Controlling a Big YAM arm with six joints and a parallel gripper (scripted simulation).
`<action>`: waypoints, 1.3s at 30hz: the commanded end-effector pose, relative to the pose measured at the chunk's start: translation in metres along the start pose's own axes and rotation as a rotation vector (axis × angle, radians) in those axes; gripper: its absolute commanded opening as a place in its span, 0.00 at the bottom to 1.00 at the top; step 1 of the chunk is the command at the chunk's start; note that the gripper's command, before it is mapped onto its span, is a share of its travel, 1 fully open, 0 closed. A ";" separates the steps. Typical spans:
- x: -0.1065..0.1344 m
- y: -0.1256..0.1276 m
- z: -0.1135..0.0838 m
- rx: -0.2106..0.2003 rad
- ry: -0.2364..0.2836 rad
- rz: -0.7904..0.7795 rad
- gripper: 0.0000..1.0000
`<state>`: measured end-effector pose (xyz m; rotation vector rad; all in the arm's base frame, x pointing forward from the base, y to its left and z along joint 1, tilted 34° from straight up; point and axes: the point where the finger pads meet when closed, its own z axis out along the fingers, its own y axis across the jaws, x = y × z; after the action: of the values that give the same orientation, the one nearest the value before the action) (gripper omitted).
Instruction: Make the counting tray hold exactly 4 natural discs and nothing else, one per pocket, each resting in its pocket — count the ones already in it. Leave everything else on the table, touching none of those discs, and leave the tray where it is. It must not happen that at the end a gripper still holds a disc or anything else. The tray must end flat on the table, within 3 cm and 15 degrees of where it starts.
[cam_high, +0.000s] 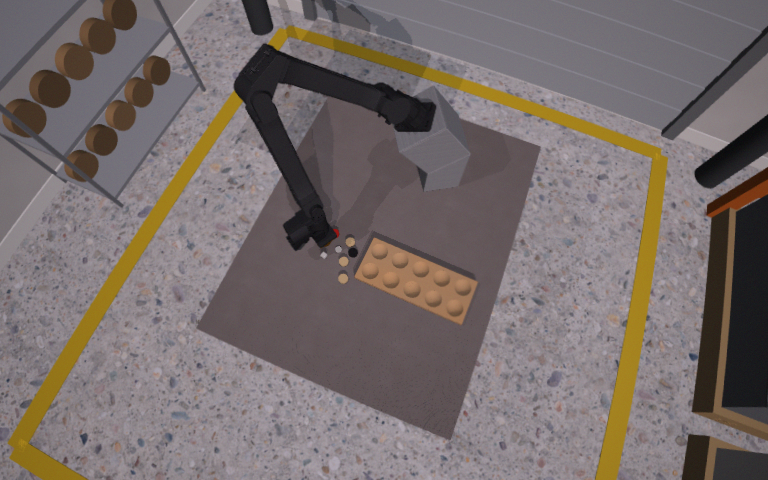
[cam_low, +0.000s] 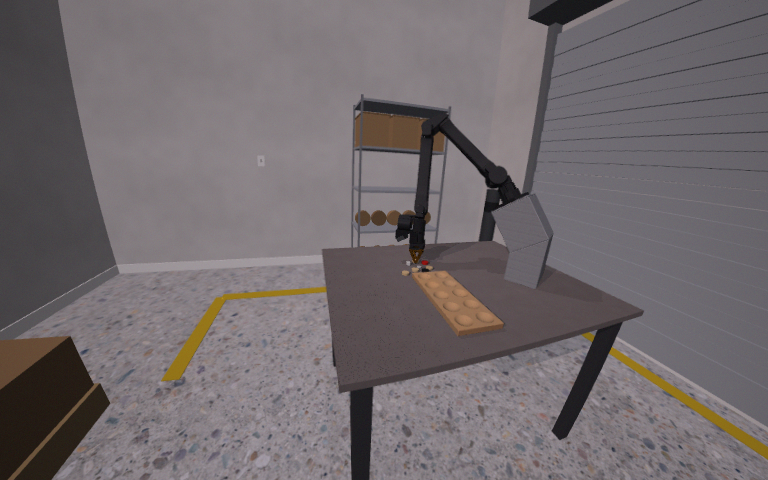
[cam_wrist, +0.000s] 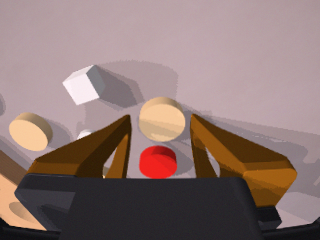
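The wooden counting tray (cam_high: 461, 319) (cam_low: 478, 329) lies flat on the table, and every pocket I can see is empty. Four natural discs (cam_high: 351, 241) (cam_high: 343, 260) (cam_high: 342, 277) lie loose on the table off the tray's left end. My gripper (cam_high: 328, 237) (cam_low: 416, 260) (cam_wrist: 160, 121) is partly open and empty, pointing down just over this cluster. In the wrist view a red disc (cam_wrist: 158, 162) (cam_high: 335, 232) lies on the table between the fingers. One natural disc (cam_wrist: 162, 119) lies just past the fingertips and another (cam_wrist: 30, 131) further left.
A black disc (cam_high: 353, 252) and two small white cubes (cam_high: 338, 249) (cam_high: 323, 255) (cam_wrist: 83, 84) lie among the discs. A grey box (cam_high: 438, 150) (cam_low: 526, 240), the arm's base, stands at the back of the table. A shelf rack (cam_high: 84, 84) stands off the table.
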<state>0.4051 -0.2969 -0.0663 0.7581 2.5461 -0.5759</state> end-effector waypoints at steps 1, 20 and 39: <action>-0.010 -0.005 0.000 0.003 -0.022 0.003 0.45; -0.009 -0.005 0.001 0.003 -0.020 0.003 0.00; -0.007 -0.004 0.001 0.003 -0.017 0.002 0.00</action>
<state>0.4059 -0.2975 -0.0661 0.7577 2.5446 -0.5760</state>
